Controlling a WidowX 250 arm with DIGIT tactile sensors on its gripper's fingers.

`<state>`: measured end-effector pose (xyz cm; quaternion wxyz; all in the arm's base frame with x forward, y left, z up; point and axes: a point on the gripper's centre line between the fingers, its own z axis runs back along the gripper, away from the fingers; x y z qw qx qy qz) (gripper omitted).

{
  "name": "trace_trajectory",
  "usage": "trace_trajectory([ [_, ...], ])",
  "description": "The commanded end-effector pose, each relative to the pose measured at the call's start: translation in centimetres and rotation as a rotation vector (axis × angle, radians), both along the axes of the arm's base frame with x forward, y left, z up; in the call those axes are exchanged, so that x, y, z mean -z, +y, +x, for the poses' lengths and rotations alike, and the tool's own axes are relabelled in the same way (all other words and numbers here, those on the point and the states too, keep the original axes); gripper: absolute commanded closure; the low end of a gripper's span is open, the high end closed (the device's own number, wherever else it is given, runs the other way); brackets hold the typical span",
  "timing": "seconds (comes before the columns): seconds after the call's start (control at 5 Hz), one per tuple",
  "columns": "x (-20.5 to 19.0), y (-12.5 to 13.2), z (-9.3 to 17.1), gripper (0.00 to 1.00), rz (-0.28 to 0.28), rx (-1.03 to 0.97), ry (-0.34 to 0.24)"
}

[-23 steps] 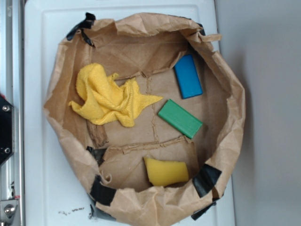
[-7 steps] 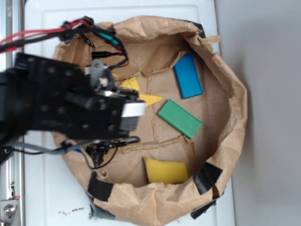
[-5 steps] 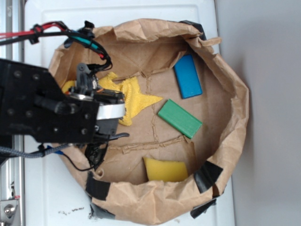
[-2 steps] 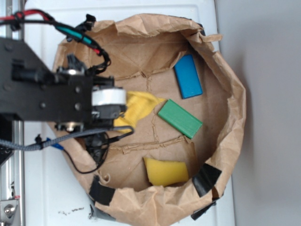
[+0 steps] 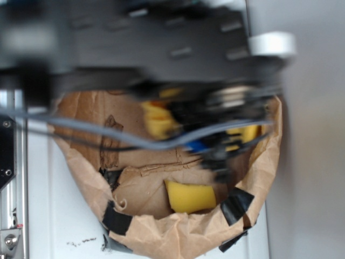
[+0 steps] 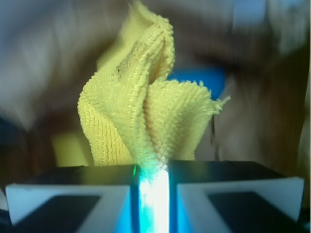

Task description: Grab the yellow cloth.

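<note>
**Yellow cloth held between closed jaws: secure and clear the bag**

Yellow cloth (image 6: 146, 111) pinched in the gripper (image 6: 150, 187), jaws drawn almost together on a bunched fold. Fabric fanned out beyond the fingertips in two ridged lobes, free of any surface in the wrist view. Overhead view blurred: arm (image 5: 140, 43) spread across the far half of the frame, patches of yellow (image 5: 156, 121) visible beneath it, above the paper bag (image 5: 178, 232). Blur suggests fast travel; exact height above the bag floor not readable.

Step in hand, by judgement: confirm the hold and carry the cloth clear.

- Keep jaw pressure constant. Only a narrow fold sits between the pads, and terry fabric slips when pressure relaxes.
- Raise straight up before any sideways travel. Hanging corners likely to snag on the crumpled bag rim and drag the bag along.
- Slow the motion. Swinging fabric pulls against a thin pinch.
- Avoid contact with the yellow wedge block (image 5: 191, 197) at the near side of the bag; not the target.
- Watch for the blue object (image 6: 199, 80) seen blurred behind the cloth; keep loose corners off it.
</note>
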<state>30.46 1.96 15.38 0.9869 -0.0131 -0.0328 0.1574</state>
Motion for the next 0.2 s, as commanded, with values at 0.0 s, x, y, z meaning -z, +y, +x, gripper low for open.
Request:
trace_trajectory([
  [0.0, -3.39, 0.66, -0.97, 1.0, -0.033, -0.022, -0.045],
])
